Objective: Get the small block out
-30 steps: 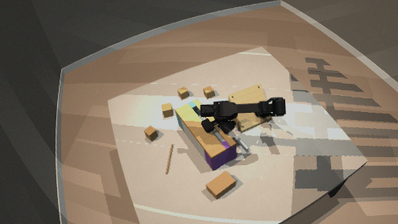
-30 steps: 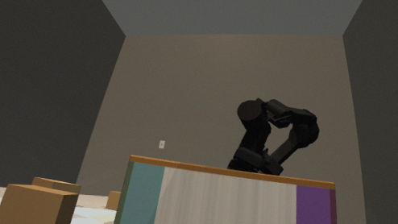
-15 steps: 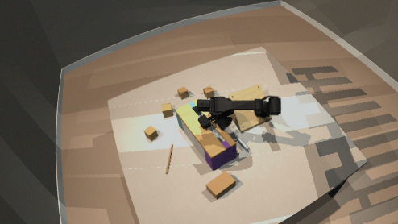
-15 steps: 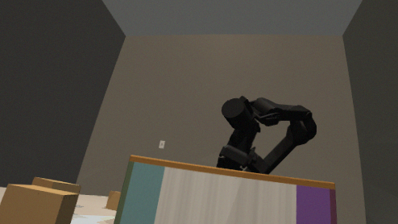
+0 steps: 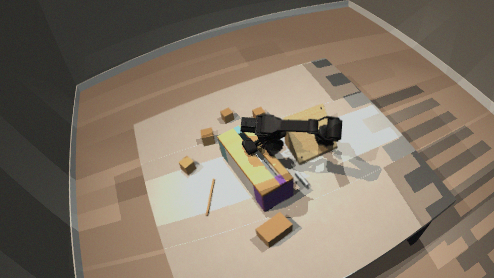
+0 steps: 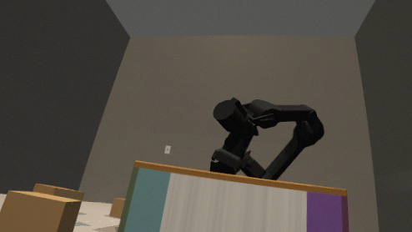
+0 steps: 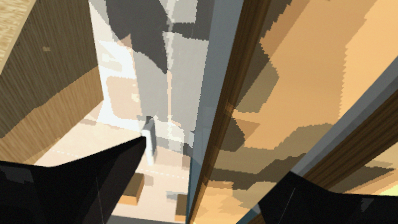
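Note:
The box [image 5: 239,161] [image 6: 238,200] [image 7: 229,95] stands on the table, with a teal end and a purple end. Its long plain back fills the low part of the exterior view. A long narrow gap runs along its top. My gripper [image 5: 261,148] [image 7: 195,147] is open and empty at the top of the box. In the wrist view one finger is on the outer side of the near long wall and the other is over the top; whether they touch the box cannot be told. I cannot make out the small block or the shelf.
A wooden board-like block [image 5: 302,147] [image 7: 55,55] lies beside the box on the arm's side. A small pale grey piece [image 5: 301,179] [image 7: 150,142] is near the box's front. Several wooden blocks, a larger one [image 5: 274,229] and a thin stick [image 5: 211,197] lie around the box.

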Controlling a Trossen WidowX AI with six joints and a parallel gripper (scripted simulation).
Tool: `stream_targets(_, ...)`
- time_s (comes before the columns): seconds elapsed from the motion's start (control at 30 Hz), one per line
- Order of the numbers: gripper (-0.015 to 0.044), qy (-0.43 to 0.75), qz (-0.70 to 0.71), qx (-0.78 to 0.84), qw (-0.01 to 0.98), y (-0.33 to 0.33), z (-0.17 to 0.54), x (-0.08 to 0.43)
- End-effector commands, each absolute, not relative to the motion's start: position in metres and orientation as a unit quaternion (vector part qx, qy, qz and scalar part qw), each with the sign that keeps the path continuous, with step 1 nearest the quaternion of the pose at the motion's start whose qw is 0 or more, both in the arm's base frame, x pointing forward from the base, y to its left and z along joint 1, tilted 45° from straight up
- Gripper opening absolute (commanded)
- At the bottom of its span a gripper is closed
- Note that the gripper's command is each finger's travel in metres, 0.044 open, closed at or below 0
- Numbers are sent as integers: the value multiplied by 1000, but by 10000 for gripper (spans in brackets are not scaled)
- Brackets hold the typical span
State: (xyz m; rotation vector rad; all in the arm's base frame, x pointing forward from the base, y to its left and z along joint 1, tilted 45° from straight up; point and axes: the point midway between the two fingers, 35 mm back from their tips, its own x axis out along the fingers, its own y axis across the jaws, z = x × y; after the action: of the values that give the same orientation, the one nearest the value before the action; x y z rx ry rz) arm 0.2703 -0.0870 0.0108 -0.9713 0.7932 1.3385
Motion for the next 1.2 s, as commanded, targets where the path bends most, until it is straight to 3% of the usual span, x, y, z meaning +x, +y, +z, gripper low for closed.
stream_targets(0.0,400,344,580,-422,606,-93,5,271)
stream_targets(1.17,400,345,579,-423,606,-151,-31,278)
